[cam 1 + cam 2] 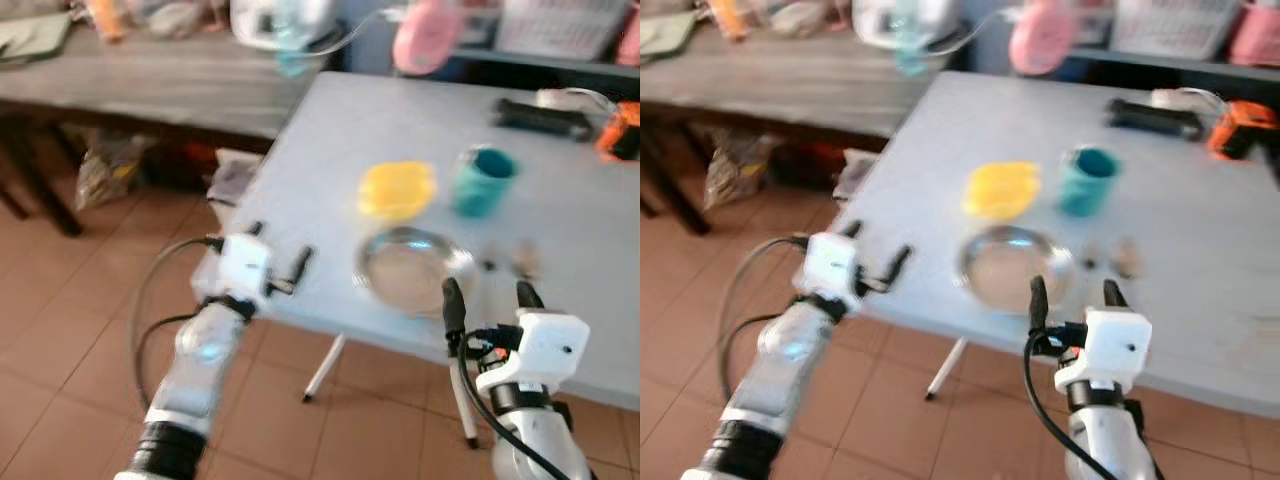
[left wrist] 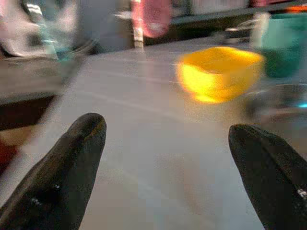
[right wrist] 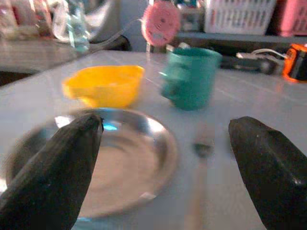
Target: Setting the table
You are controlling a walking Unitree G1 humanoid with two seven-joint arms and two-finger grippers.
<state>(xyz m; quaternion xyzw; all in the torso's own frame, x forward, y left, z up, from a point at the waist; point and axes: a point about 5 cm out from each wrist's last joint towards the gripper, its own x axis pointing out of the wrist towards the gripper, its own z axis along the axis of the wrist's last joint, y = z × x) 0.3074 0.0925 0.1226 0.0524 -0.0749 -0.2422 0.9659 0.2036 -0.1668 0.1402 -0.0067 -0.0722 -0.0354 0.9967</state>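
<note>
On the pale worktop [image 1: 560, 250] a steel plate [image 1: 410, 268] lies near the front edge, with a yellow bowl [image 1: 396, 188] and a teal mug [image 1: 483, 181] just behind it and blurred cutlery [image 1: 508, 262] beside the plate. The right gripper [image 1: 487, 297] hovers at the plate's near rim, fingers spread and empty. The left gripper [image 1: 278, 256] sits at the worktop's edge, also spread and empty.

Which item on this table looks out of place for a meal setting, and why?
The orange and black tool at the table's far right edge, by a black object. It is no tableware, unlike the steel plate, yellow bowl and teal mug. Nothing looks spilled.
</note>
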